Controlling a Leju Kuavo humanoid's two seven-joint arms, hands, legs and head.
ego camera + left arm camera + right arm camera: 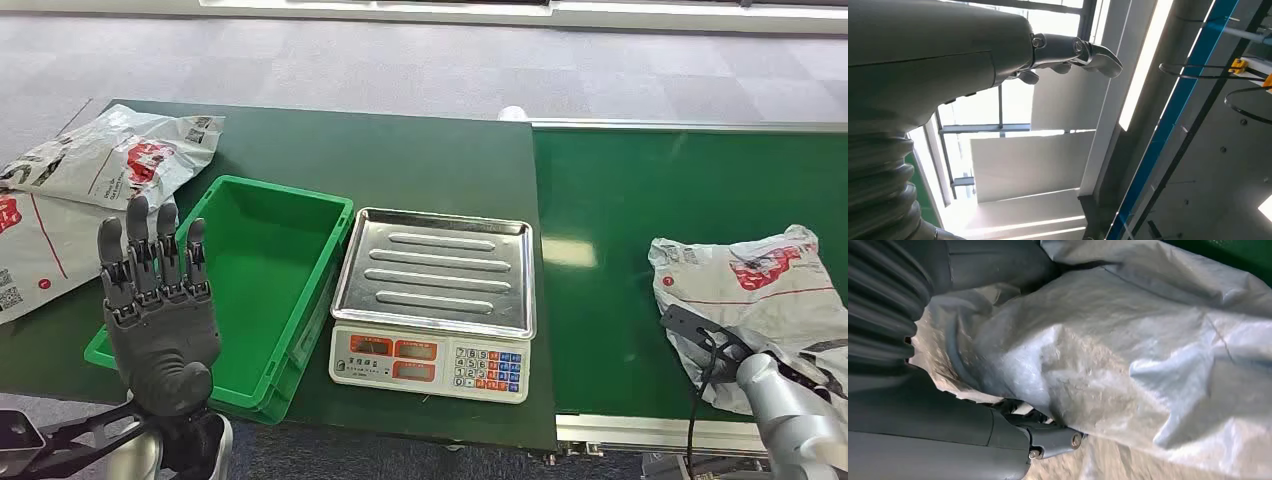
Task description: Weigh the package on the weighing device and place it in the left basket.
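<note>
- The package (770, 285) is a crinkly grey poly mailer with red print, lying on the green belt (620, 200) well to the right of the scale (435, 300).
- Looks soft, floppy and probably light, so it'll likely sag and slip. Best bet is bunching up a thick fold near the middle, not a thin corner.
- The right hand (973, 440) is right on the bag, thumb against the plastic. Whether it's actually clamped on is hard to tell, since the fingers are hidden.
- The left hand (160, 310) is held up, palm open, fingers straight, holding nothing.
- The scale has a shiny ribbed steel tray, empty. The left basket (300, 300) is a rigid green plastic crate, also empty.
- Two more mailers (90, 180) lie at the far left.
</note>
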